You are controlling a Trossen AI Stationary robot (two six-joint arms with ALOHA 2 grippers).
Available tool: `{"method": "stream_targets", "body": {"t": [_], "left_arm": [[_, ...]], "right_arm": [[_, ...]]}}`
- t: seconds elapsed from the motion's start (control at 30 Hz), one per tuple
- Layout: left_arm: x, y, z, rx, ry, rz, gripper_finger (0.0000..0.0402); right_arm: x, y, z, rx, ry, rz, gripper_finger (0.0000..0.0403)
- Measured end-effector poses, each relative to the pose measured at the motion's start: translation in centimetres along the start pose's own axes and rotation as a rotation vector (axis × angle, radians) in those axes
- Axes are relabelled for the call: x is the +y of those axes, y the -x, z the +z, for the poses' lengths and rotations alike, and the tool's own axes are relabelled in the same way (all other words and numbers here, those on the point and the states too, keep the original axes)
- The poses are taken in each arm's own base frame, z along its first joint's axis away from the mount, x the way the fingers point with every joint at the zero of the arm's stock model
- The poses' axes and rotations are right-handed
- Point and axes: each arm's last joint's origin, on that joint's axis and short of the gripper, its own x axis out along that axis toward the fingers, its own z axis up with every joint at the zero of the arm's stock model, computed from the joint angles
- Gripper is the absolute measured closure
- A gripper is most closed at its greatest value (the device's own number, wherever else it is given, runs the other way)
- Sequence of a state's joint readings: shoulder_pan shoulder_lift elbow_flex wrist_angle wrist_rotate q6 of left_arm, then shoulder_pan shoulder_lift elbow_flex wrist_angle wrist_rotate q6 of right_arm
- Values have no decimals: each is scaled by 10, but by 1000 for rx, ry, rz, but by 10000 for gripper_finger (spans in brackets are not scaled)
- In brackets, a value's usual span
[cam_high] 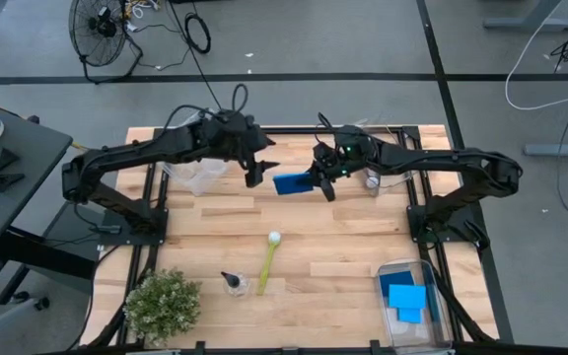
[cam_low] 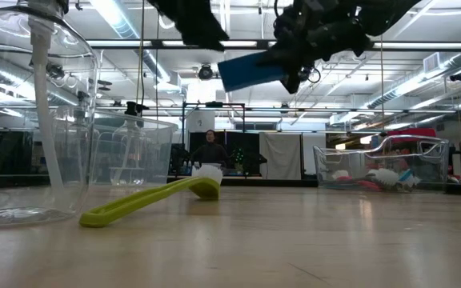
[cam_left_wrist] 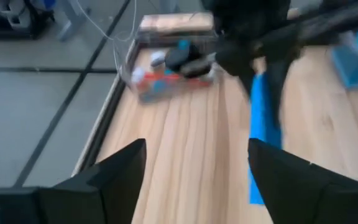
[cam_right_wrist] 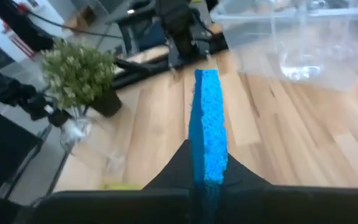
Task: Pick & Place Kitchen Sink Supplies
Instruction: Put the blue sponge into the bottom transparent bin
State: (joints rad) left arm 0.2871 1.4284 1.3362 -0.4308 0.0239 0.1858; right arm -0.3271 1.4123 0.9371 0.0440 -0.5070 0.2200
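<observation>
The sponge [cam_high: 289, 183] hangs in the air over the table's [cam_high: 343, 247] far middle, pinched edge-on in the right gripper [cam_high: 320, 182], likely so it can travel to the bin [cam_high: 440, 296] at the near right corner. The left gripper [cam_high: 255, 173], fingers wide and empty, sits just beside it. No writing is legible.

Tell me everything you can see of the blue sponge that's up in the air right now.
The flat blue rectangular sponge looks porous and foam-like, with no visible damage. It hangs edge-up above mid-table, clear of the wood, one end pinched between the shut fingers of the right gripper. The left gripper sits open just beside its free end, not touching it.
</observation>
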Motion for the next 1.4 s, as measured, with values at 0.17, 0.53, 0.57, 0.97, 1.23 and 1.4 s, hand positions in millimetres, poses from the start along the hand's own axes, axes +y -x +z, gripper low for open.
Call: {"method": "stream_targets", "body": {"t": [0.17, 0.53, 0.57, 0.97, 1.23, 1.4], "left_arm": [[1, 25, 30, -100, -8, 9, 107], [3, 65, 74, -235, -26, 18, 114], [3, 67, 77, -248, -27, 18, 115], [-10, 67, 79, -240, -44, -27, 115], [-9, 67, 79, -239, -42, -10, 115], [-8, 67, 79, -233, -37, 28, 115]], "right_arm": [[5, 11, -5, 75, 19, -4, 396], [31, 42, -13, 216, -28, 181, 394], [35, 45, -14, 225, -32, 195, 394], [88, 85, -42, 487, -109, 362, 394], [116, 93, -70, 769, -172, 425, 394], [131, 95, -78, 862, -178, 494, 394]]}}
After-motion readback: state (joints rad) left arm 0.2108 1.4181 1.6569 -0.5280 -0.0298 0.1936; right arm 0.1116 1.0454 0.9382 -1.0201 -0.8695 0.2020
